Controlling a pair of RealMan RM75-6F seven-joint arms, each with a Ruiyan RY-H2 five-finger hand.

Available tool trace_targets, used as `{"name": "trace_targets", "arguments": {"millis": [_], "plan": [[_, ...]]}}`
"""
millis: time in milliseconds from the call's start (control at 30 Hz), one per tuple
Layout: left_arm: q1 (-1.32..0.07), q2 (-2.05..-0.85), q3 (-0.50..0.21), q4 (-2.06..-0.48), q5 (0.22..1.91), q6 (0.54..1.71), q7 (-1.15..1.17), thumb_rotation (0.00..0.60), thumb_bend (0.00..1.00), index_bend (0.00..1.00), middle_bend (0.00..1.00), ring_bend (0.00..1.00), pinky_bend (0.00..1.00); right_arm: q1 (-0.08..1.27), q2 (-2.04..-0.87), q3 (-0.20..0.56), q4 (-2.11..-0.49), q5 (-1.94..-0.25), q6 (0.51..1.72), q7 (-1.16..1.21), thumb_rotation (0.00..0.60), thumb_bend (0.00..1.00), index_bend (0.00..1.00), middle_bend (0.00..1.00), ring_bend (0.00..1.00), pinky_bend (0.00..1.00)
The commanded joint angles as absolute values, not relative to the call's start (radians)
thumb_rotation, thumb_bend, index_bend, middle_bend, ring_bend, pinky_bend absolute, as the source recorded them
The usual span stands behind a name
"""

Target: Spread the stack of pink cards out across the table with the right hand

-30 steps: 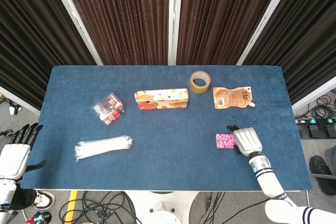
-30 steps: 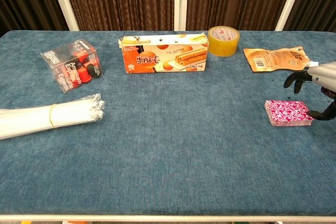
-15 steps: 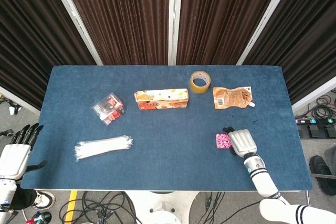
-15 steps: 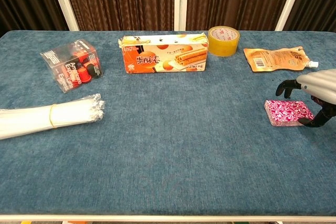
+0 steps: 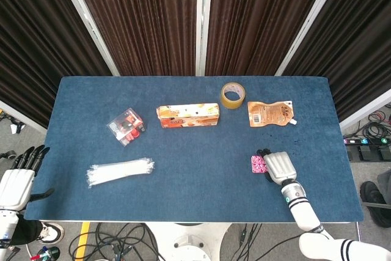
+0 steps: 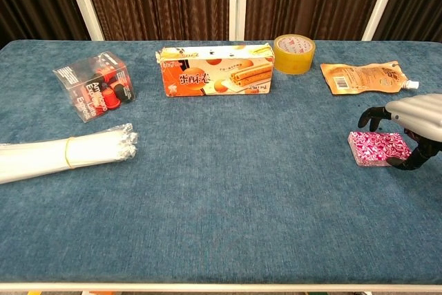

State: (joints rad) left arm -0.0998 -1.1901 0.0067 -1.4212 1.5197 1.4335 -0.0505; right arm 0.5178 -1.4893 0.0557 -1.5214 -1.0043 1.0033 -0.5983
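The stack of pink patterned cards (image 5: 258, 164) (image 6: 376, 147) lies on the blue table (image 5: 201, 187) near its right front part. My right hand (image 5: 278, 165) (image 6: 416, 111) arches over the right part of the stack. Its fingers (image 6: 371, 115) curl down past the far edge and the thumb (image 6: 403, 162) reaches the near edge. In the head view the hand hides only the right part of the stack. Contact with the cards cannot be made out. My left hand (image 5: 16, 178) hangs off the table's front left corner, fingers straight and apart, holding nothing.
An orange pouch (image 5: 269, 113) (image 6: 364, 77) and a tape roll (image 5: 232, 95) (image 6: 294, 54) lie behind the cards. A biscuit box (image 5: 187, 115) (image 6: 216, 70) sits mid-table. A clear box of red items (image 5: 126, 125) (image 6: 94, 93) and a white bundle (image 5: 120, 172) (image 6: 65, 152) are at the left.
My right hand has slid leftward over the pink stack, now covering more of it. The cards and the left hand have stayed put.
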Motion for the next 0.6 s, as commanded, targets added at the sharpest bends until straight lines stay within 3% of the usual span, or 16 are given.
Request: {"name": "trace_targets", "arguments": {"millis": [33,600], "plan": [[-0.101,-1.186,0.006,-1.426,1.518,1.43,-0.051,0.6,0.0,0.06,0.05,0.0,0.15,0.52,-1.485,0.054,-1.532,-0.999,1.007,-0.605,0.6,0.25,0.21,0.25,0.89,0.96],[-0.105,-1.184,0.003,-1.426,1.505,1.415,-0.058,0.6,0.0,0.06,0.05,0.0,0.15,0.53,-1.514,0.045,-1.52,-0.972,1.035,-0.644,0.6,0.25,0.21,0.26,0.89,0.96]]}}
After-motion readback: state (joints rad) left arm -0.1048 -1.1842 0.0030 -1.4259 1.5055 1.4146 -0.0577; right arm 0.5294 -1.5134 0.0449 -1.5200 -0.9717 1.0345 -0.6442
